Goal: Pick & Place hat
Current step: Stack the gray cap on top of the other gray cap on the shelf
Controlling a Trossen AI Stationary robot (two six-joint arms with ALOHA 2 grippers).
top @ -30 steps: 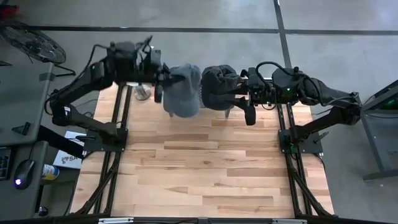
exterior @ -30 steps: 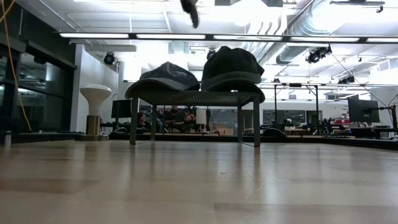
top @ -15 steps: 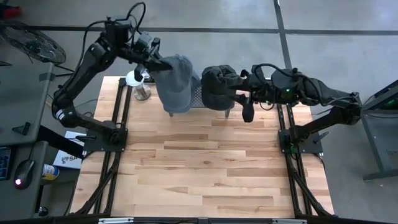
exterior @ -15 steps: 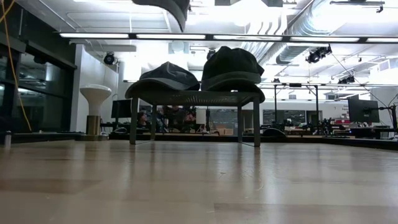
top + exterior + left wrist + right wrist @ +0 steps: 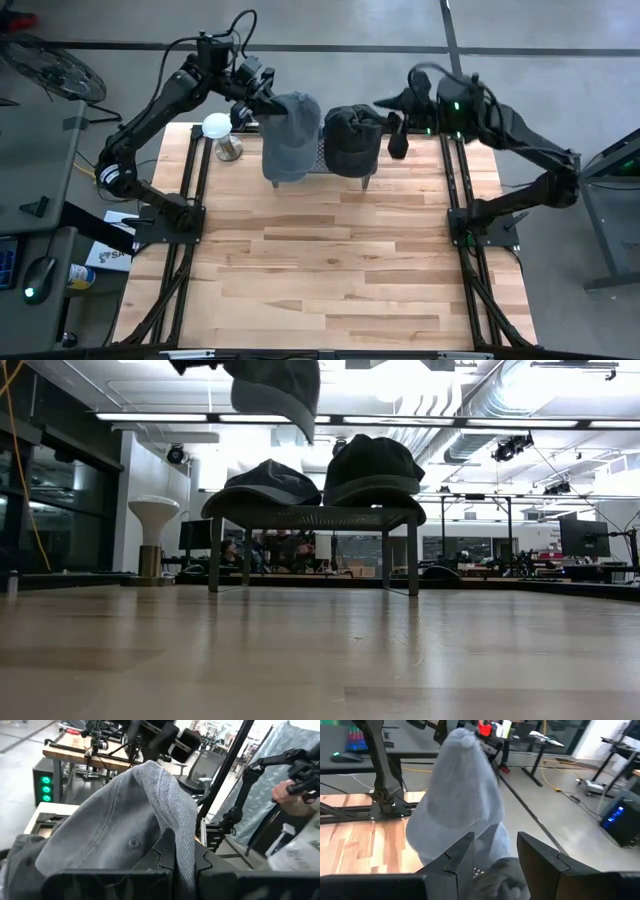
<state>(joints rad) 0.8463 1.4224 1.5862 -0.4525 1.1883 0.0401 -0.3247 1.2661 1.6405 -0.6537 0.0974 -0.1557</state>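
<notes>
A grey hat (image 5: pixel 290 135) hangs in the air with my left gripper (image 5: pixel 262 100) shut on it, above the left end of a small mesh rack (image 5: pixel 310 517) at the table's far edge. In the low view only the hat's lower part (image 5: pixel 272 388) shows at the top. Two dark hats rest on the rack, a flatter one (image 5: pixel 268 484) on the left and a taller one (image 5: pixel 372 468) on the right. My right gripper (image 5: pixel 396 138) stands open just right of the taller hat (image 5: pixel 350 140), with nothing between its fingers (image 5: pixel 462 854). My left gripper pinches a raised fold of the grey hat's crown cloth (image 5: pixel 184 840) between its two fingers (image 5: pixel 167 855), close to the crown's edge. The fingers come nearly level from the table's far left. The hat hangs below and ahead of them, clear of the rack and the hats on it.
A white mushroom-shaped stand (image 5: pixel 218 127) is at the table's far left, beside the rack. The wooden tabletop (image 5: pixel 330 260) spreads out toward the near edge. Black frame rails (image 5: pixel 190 200) run along both sides.
My left gripper has swung with the grey hat toward the table's far edge, has turned about and has sunk, so the hat's lower part now shows at the top of the low view. My right gripper, still open, has moved toward the far edge beside the taller dark hat.
</notes>
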